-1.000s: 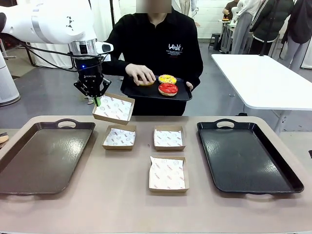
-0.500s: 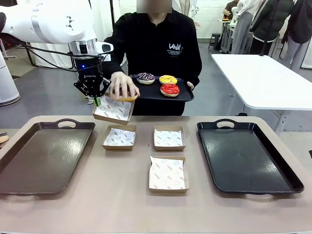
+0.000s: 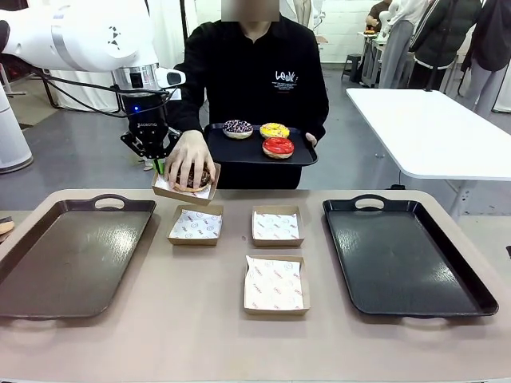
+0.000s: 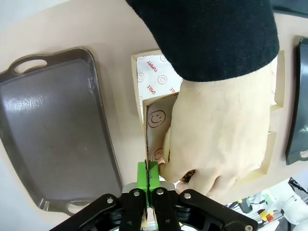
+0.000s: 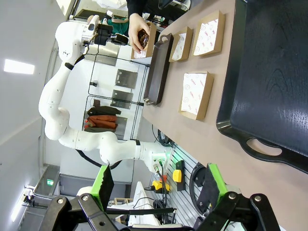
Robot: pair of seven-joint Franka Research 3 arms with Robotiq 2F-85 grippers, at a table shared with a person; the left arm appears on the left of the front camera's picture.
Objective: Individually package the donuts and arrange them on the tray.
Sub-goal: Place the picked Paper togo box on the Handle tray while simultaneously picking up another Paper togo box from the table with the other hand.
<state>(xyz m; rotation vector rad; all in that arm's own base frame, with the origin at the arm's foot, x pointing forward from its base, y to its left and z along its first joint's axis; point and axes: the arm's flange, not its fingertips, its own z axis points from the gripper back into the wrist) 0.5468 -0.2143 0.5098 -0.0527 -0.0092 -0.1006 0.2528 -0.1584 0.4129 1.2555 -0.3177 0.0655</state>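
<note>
Three donuts (image 3: 274,130) stay on the person's tray (image 3: 239,152); the chocolate donut (image 3: 194,177) has moved, under the person's hand (image 3: 185,157), into the box (image 3: 180,197) the left gripper (image 3: 159,164) pinches above the table's (image 3: 200,335) far edge. Right gripper (image 5: 159,169) gapes empty.

Person's hand (image 3: 188,159) has moved over — now setting a donut (image 3: 198,177) into the box (image 3: 184,198).

I take this for a robotics lab in an open hall: a white robot arm (image 5: 50,106) is mounted by the near left corner of the beige table (image 3: 200,343), a yellow box (image 5: 177,176) sits below its near edge, and bare grey floor (image 3: 72,152) and a white table (image 3: 431,128) lie beyond it.
</note>
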